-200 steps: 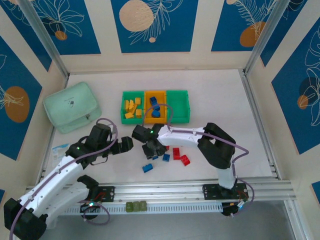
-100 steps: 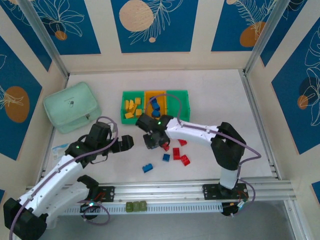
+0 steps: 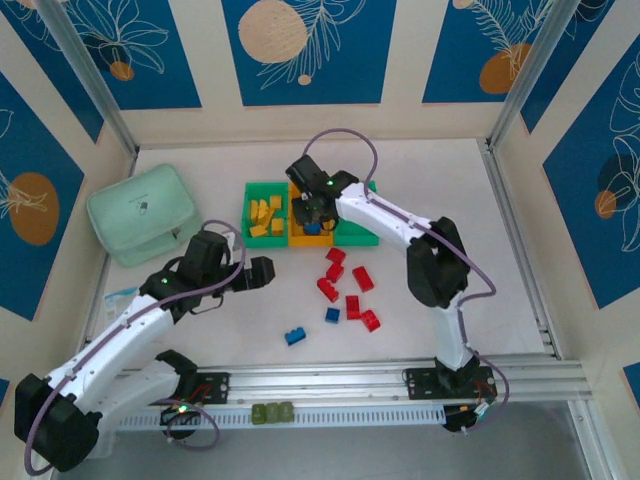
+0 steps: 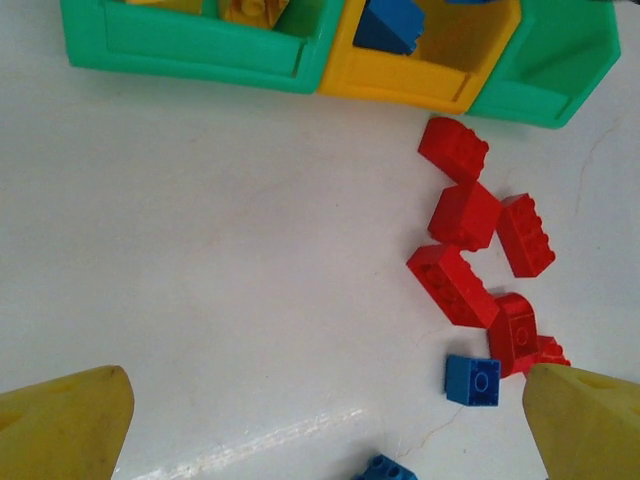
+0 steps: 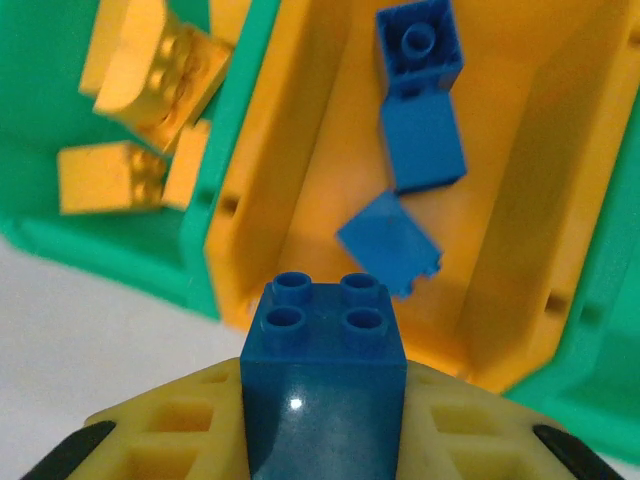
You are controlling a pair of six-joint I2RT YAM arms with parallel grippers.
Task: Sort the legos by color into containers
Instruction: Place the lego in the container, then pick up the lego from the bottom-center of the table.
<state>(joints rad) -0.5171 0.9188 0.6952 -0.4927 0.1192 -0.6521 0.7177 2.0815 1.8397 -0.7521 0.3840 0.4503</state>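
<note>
Swung up from the loose bricks near the table's middle a second ago, the right end effector (image 3: 313,212) now sits over the containers, while the left arm has edged slightly up and to the right. At far left a mint-green box (image 3: 142,213) lies on the table (image 3: 440,170), unmoved. Beside it, the left end effector (image 3: 258,272) hangs above bare table with its yellow fingers (image 4: 65,420) spread wide and nothing between them. Further right is the row of bins. The left green bin (image 3: 250,190) holds yellow bricks (image 5: 150,70). The orange middle bin (image 5: 520,230) holds three blue bricks (image 5: 428,140). The right green bin (image 3: 360,212) is joined on beyond it. The right end effector is pinching a blue four-stud brick (image 5: 323,360), held studs-forward just at the near rim of the orange bin. In front of the bins, a cluster of red bricks (image 3: 353,306) is now uncovered by the arm, with two small blue pieces (image 3: 294,336) lying loose beside it.
</note>
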